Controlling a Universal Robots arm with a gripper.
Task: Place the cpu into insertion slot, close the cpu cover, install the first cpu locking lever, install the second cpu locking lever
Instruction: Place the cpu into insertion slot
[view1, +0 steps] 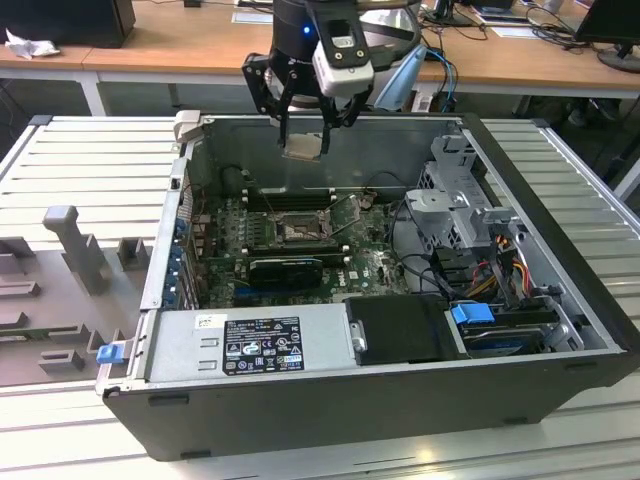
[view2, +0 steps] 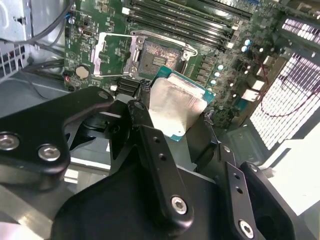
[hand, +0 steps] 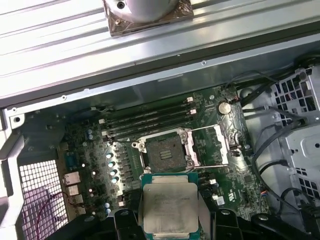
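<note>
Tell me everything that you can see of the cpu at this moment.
The cpu is a small, flat, square chip. Its pale silvery metal top faces the wrist cameras and shines in the light, and a thin green board edge shows around it. The gripper clamps it by two opposite sides and holds it roughly level in the air over the open computer case. It touches nothing else and is not yet in the insertion slot, which lies uncovered on the motherboard below.

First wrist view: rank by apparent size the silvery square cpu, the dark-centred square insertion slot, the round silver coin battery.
1. silvery cpu, enlarged by nearness to the camera
2. square insertion slot
3. round coin battery
</note>
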